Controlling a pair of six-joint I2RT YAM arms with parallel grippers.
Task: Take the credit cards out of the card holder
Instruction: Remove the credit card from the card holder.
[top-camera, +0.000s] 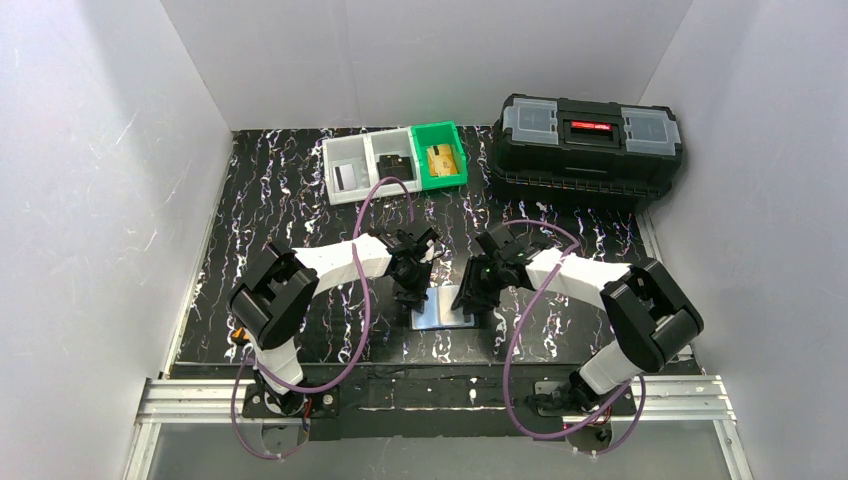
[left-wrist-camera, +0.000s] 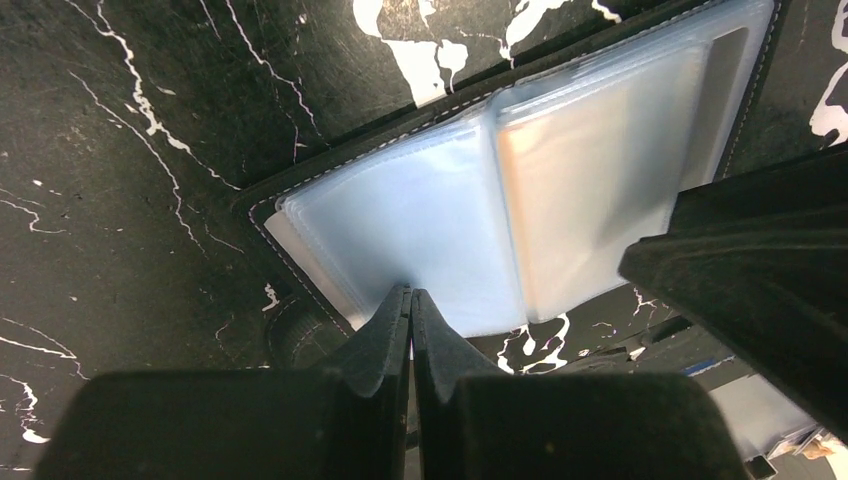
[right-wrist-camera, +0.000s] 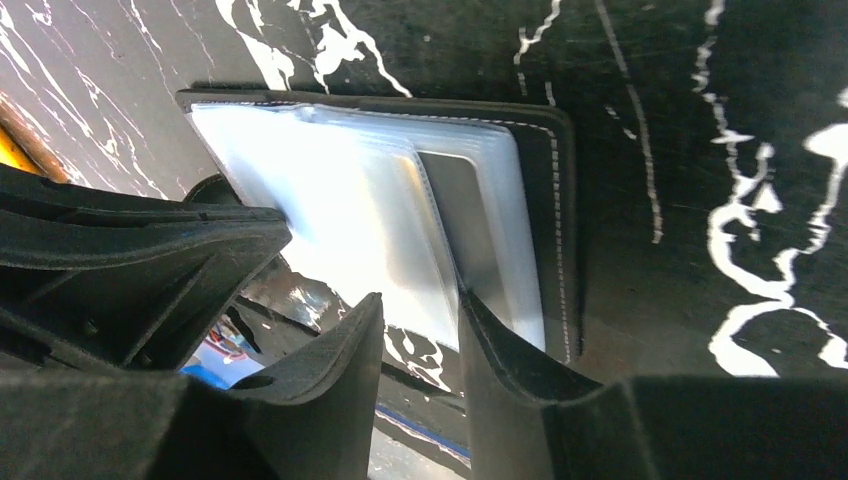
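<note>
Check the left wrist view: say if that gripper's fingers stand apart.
No, the left gripper is shut, tips touching, at the edge of the open card holder.

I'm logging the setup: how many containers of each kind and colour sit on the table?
Grey bins: 2
Green bin: 1
Black toolbox: 1
Black card holder: 1
Total: 5
</note>
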